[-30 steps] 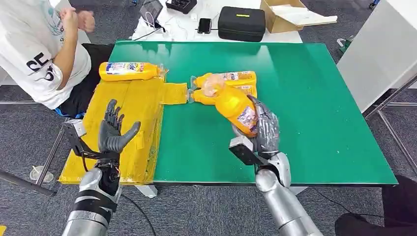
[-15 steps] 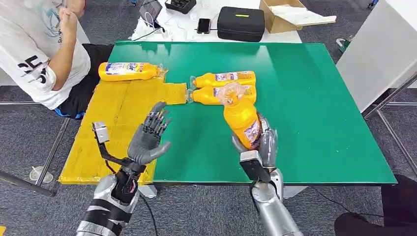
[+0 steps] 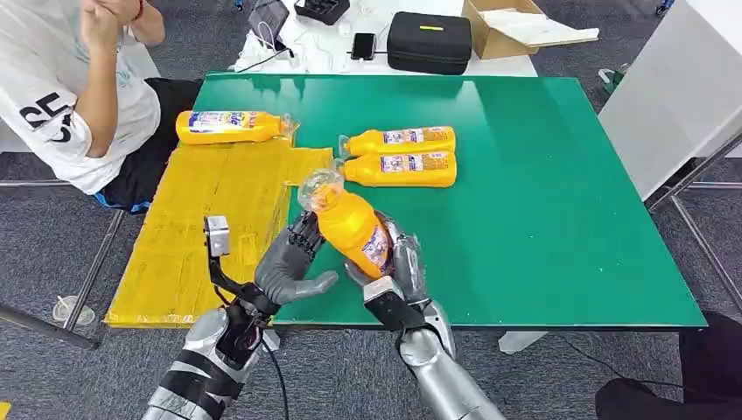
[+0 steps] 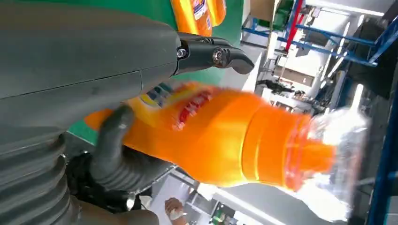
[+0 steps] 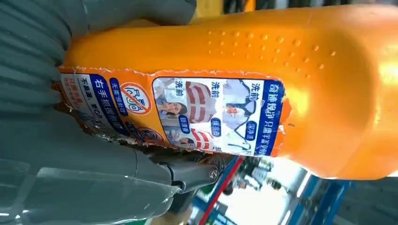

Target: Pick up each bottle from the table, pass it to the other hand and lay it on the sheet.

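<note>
Orange bottle (image 3: 352, 229) in right robot hand (image 3: 395, 267), tilted, cap toward yellow sheet (image 3: 210, 219)

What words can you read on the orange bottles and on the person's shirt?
"洗前": printed three times on the held bottle, on its label.
"右手": starts a blue strip on that label; the rest is too small to read.
Labels of the table bottles and the sheet bottle: too small to read.
Letters on the shirt: creased, unreadable.
</note>
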You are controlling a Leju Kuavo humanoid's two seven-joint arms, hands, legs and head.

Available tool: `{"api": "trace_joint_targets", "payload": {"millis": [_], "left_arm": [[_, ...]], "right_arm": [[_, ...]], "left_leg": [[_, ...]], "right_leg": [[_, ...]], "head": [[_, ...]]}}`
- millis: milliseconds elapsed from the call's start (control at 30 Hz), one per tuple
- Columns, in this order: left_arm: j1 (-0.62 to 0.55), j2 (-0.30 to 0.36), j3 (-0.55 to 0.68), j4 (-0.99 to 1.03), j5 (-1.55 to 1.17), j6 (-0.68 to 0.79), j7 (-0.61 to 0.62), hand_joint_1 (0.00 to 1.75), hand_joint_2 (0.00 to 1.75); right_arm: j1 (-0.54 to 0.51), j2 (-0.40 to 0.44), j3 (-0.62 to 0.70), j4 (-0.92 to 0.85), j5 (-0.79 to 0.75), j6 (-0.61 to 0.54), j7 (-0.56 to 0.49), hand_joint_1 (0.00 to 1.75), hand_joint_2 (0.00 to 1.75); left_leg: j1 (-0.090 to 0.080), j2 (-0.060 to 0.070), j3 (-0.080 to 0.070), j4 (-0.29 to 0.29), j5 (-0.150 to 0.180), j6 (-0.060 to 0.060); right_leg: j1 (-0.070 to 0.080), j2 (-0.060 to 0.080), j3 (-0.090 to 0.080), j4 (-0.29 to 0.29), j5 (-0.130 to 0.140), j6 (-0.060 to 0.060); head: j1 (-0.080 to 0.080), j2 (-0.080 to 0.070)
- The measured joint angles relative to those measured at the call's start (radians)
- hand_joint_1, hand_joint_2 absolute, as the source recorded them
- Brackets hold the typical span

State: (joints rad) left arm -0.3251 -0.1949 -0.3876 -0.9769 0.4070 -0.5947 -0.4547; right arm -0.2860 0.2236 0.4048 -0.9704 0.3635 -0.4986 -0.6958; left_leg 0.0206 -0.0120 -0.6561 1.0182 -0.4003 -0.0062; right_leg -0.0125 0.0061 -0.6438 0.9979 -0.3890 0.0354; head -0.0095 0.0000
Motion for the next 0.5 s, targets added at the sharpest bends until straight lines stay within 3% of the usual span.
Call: {"api": "trace_joint_targets", "payload": {"millis": [500], "left_arm": [[-0.026,0.013,-0.019,0.076,0.017,0.022,-0.010,0.00,1.75]], "right_arm": [[-0.068,0.076,0.075,0.201,-0.005,0.030,-0.002,1.62,1.75]], "left_leg": [[0.000,0.002,0.000,0.000,0.000,0.000]], "right_leg": [[0.000,0.000,-0.001,0.000,0.000,0.000]], "head": [[0.000,0.000]]}}
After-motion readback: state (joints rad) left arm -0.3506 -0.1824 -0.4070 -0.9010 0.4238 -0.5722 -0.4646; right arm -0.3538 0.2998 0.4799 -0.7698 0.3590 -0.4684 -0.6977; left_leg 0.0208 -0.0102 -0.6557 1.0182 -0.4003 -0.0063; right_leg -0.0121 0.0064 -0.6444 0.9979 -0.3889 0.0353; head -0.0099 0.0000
